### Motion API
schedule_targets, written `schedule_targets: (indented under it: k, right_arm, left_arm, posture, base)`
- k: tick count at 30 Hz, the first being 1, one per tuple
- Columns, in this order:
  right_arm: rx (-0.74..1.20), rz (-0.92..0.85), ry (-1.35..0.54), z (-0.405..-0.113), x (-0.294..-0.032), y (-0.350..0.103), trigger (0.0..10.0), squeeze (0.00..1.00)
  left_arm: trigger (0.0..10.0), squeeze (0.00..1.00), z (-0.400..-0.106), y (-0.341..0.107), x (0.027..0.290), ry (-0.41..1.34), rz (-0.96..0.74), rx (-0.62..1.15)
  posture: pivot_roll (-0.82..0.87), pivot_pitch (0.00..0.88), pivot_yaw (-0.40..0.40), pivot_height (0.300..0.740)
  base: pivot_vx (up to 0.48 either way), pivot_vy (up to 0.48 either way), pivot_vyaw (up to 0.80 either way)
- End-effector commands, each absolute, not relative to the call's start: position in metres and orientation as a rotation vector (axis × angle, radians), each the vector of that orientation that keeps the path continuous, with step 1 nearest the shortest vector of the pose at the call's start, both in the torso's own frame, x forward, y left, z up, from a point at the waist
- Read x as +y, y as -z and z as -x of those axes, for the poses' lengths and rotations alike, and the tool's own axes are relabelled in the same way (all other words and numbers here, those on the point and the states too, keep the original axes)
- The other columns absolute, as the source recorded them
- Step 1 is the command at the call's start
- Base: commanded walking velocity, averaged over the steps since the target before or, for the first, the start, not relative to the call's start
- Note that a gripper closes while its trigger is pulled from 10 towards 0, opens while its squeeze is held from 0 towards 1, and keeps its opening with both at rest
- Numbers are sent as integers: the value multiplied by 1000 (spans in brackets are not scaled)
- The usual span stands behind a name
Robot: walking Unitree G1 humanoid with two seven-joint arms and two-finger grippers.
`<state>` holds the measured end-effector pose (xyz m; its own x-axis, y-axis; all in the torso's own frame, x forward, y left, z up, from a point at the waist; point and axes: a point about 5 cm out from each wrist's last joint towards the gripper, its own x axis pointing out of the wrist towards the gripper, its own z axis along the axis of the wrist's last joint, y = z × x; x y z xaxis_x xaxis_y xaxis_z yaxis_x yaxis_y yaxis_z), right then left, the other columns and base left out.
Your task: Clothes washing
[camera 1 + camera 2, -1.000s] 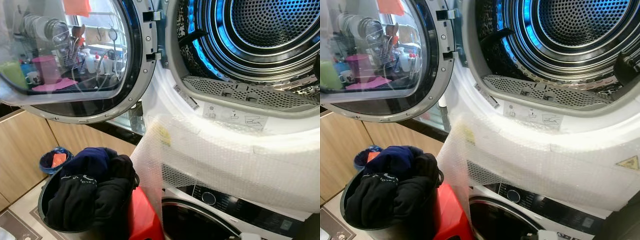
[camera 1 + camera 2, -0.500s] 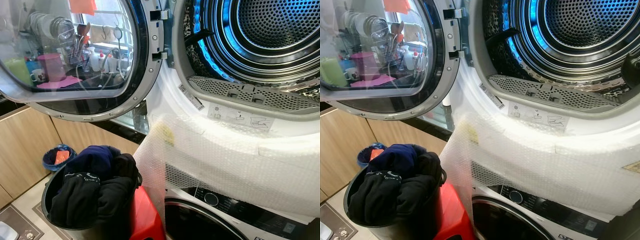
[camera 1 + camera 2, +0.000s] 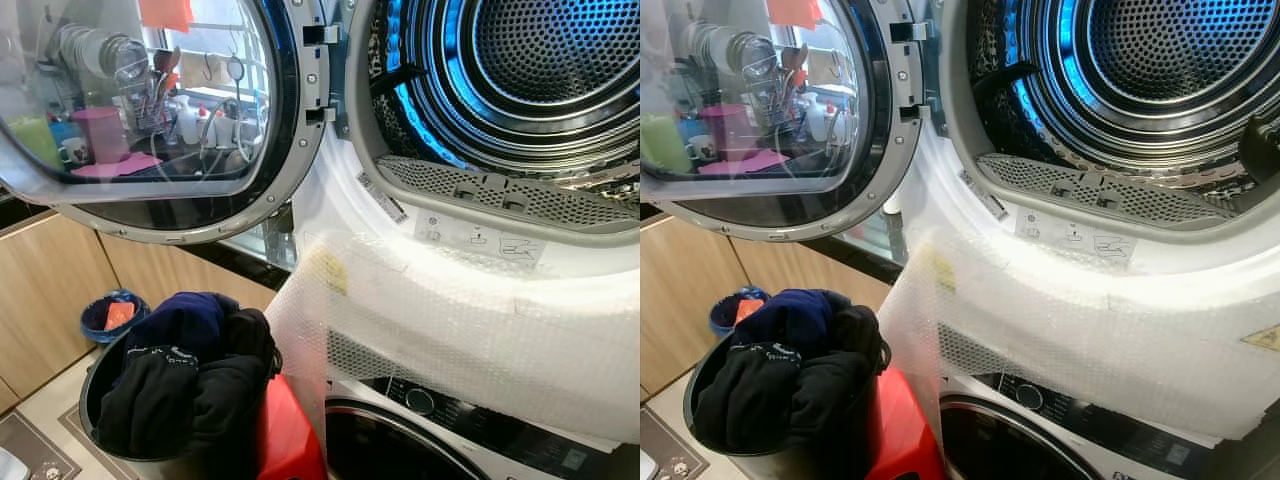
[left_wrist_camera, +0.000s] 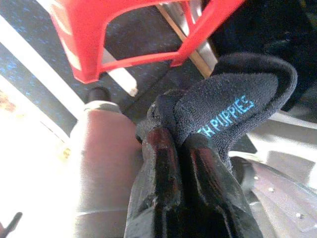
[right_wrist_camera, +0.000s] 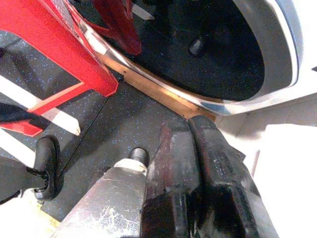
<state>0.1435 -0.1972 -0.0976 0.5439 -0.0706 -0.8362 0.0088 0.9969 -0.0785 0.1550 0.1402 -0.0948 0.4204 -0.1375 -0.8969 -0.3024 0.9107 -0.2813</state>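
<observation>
The upper machine's drum (image 3: 540,60) stands open, lit blue inside, its round glass door (image 3: 150,110) swung out to the left. Below it a black bucket (image 3: 95,385) heaped with dark clothes (image 3: 180,370) sits on a red stool (image 3: 285,440). In the left wrist view my left gripper (image 4: 179,144) is shut on a dark sock (image 4: 233,104) with blue lettering, low beside the red stool (image 4: 99,29). My right gripper (image 5: 188,124) hangs shut and empty over the floor before the lower machine's door (image 5: 218,49).
Bubble wrap (image 3: 450,330) hangs over the front between the two stacked machines. A small blue bin (image 3: 110,315) stands by the wooden cabinets at the left. Something dark (image 3: 1260,145) lies at the drum's right rim. The lower machine's panel (image 3: 440,405) shows beneath the wrap.
The head view has shifted slightly; the bucket, clothes and door have not visibly moved.
</observation>
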Motion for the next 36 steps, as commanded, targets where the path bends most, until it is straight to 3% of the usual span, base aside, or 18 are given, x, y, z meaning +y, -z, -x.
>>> schedule_targets:
  k: [1, 21, 36]
  right_arm:
    - [984, 66, 48, -147, -196, 96, 10000, 0]
    - [982, 62, 53, -148, -197, 96, 10000, 0]
    - [966, 63, 45, -152, -199, 94, 10000, 0]
  left_arm:
    - [10000, 0, -136, 102, 199, -13, -87, 1136]
    - [10000, 0, -146, 98, 197, 13, -116, 1097]
    - [10000, 0, -164, 92, 173, 420, -492, 970]
  posture:
    - [68, 0, -33, 740]
    - [66, 0, -33, 740]
    - [65, 0, -26, 740]
  base:
    - [0, 0, 0]
    - [0, 0, 0]
    - [0, 0, 0]
